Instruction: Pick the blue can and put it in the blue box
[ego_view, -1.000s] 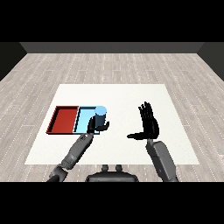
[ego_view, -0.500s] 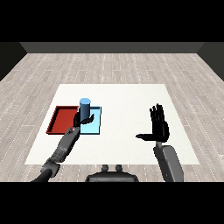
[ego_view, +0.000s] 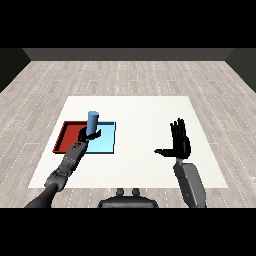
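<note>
Left hand (ego_view: 86, 134) curled round blue can (ego_view: 93, 121), upright at blue tray's (ego_view: 107, 144) ten o'clock; can looks rigid, light, smooth-walled, best held mid-body; right hand (ego_view: 180, 143) spread wide, holding nothing.

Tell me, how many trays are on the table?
2. The red tray lies at the left, and the blue tray lies beside it on its right, with the left hand holding the can over it. None seems hidden.

Blue can's (ego_view: 93, 121) base behind left hand (ego_view: 87, 135)
</note>
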